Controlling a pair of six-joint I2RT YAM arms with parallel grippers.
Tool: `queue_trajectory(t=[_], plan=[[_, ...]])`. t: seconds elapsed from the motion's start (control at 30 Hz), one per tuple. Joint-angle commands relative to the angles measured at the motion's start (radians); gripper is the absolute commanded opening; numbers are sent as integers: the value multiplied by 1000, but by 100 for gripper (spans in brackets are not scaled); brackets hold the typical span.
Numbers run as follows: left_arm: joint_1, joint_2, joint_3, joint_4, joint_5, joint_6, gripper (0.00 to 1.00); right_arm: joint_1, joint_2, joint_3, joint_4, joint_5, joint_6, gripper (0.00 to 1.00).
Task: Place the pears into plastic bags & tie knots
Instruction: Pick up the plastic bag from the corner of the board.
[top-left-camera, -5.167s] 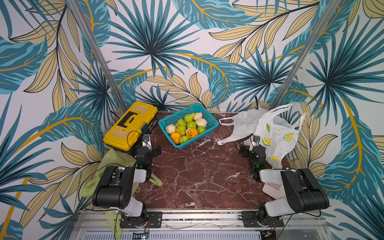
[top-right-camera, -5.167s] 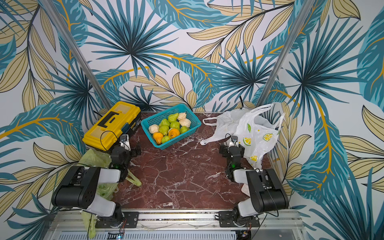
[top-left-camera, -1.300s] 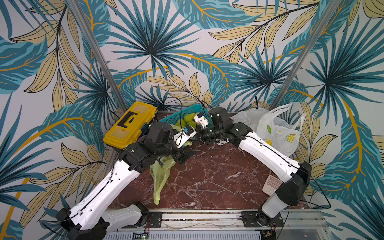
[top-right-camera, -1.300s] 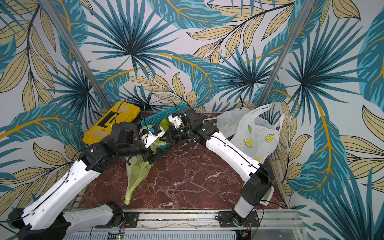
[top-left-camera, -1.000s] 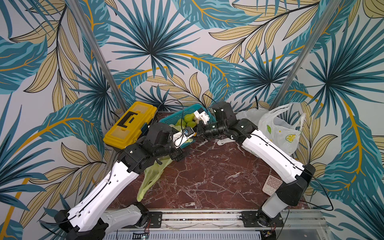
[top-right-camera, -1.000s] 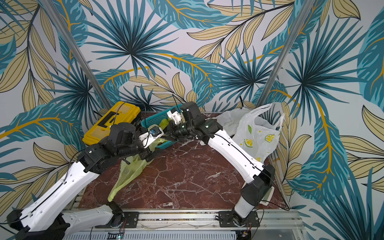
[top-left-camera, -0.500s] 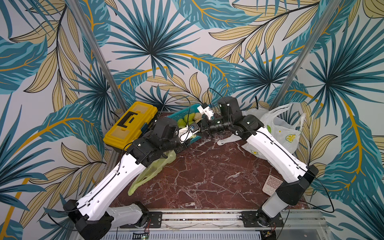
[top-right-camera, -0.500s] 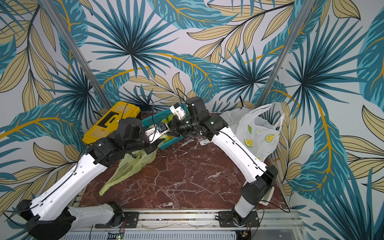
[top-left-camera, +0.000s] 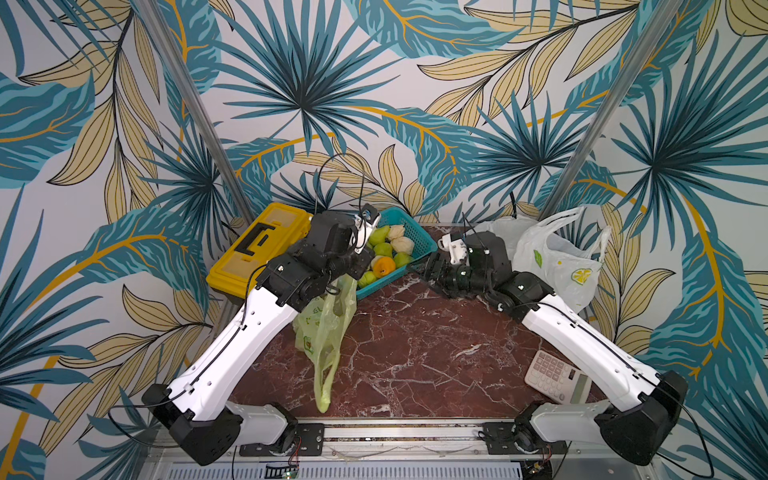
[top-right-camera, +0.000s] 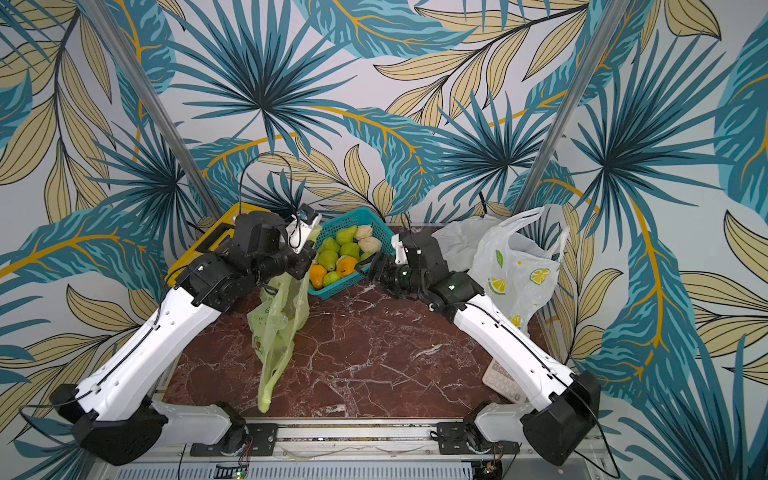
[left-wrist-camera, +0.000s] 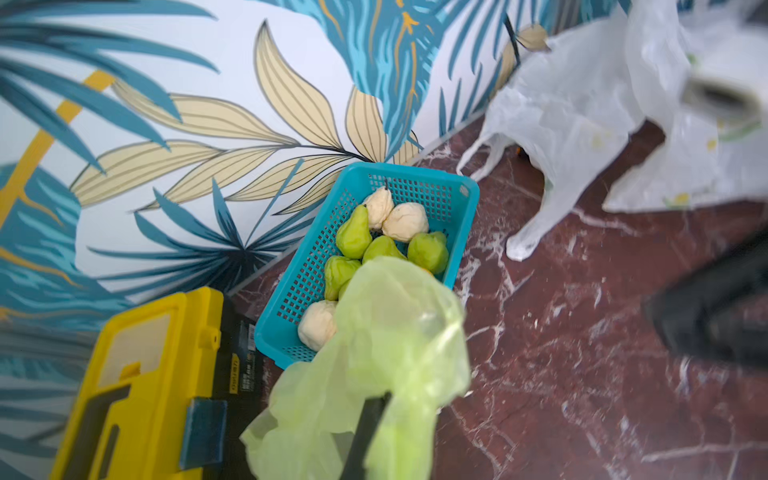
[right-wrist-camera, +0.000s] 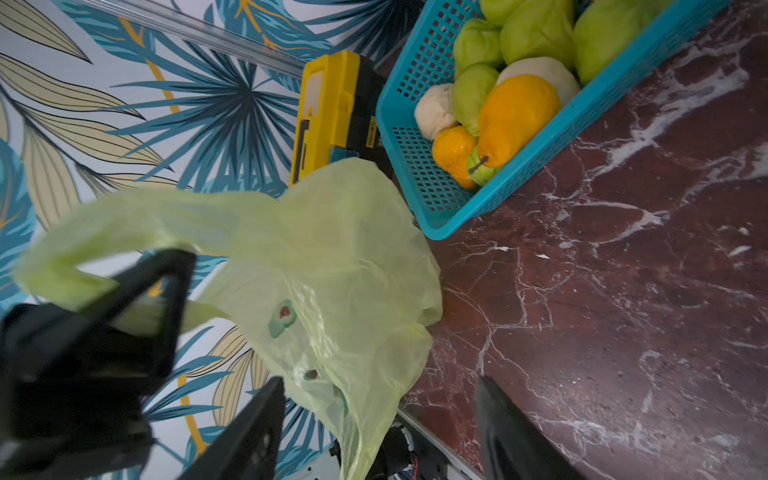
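Observation:
My left gripper is shut on the top of the lime-green plastic bag, which hangs limp to the table's front; its dark finger is wrapped in the bag's film. My right gripper stands open and empty beside the basket's near right corner, apart from the bag; in the right wrist view the green bag shows beyond its spread fingers. Green, cream and orange pears lie in the teal basket. The lemon-print bag and plain white bag sit at the back right.
A yellow toolbox stands at the back left, touching the basket's side. A calculator lies near the front right under my right arm. The marble table ends at a metal rail in front.
My left gripper has shut on the green bag. My right gripper has opened, let the bag go and drawn back to the right. The bag now hangs straight down.

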Motion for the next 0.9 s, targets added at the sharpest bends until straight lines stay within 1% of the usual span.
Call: queue_trajectory(t=[0.0, 0.1, 0.17, 0.23, 0.3, 0.37, 0.4, 0.43, 0.5, 0.57, 0.6, 0.67, 0.73, 0.77, 0.8, 0.83, 0.87], plan=[[29, 12, 78, -64, -56, -232, 0, 111, 36, -43, 4, 188, -4, 80], [29, 31, 120, -94, -36, -289, 0, 210, 111, 25, 26, 237, -26, 86], [29, 31, 122, -96, -7, -312, 0, 243, 183, 82, 35, 254, -56, 87], [28, 26, 120, -105, 10, -322, 0, 247, 257, 138, 5, 275, -87, 87], [29, 18, 119, -125, 13, -326, 0, 247, 345, 200, -49, 298, -147, 86], [36, 2, 105, -154, 27, -321, 0, 238, 436, 282, -134, 303, -221, 83], [46, -8, 92, -170, 42, -322, 0, 230, 462, 312, -158, 285, -251, 81], [61, -19, 71, -193, 65, -321, 0, 218, 485, 339, -169, 226, -284, 79], [102, -44, 16, -226, 84, -326, 0, 188, 508, 405, -207, 56, -330, 79], [163, -65, -52, -251, 112, -329, 0, 180, 489, 448, -249, -61, -374, 80], [181, -71, -80, -257, 120, -328, 0, 142, 468, 453, -257, -93, -386, 81], [211, -76, -117, -261, 123, -321, 0, 103, 405, 432, -230, -158, -378, 83], [216, -66, -123, -261, 123, -305, 0, 45, 362, 395, -158, -222, -324, 84], [216, -61, -119, -259, 145, -294, 0, 12, 352, 384, -135, -225, -300, 84], [216, -57, -118, -258, 160, -287, 0, -12, 353, 382, -132, -201, -294, 84], [216, -55, -115, -256, 169, -275, 0, -36, 369, 397, -167, -128, -302, 84], [215, -52, -107, -257, 186, -255, 0, -49, 403, 439, -240, -15, -326, 84]])
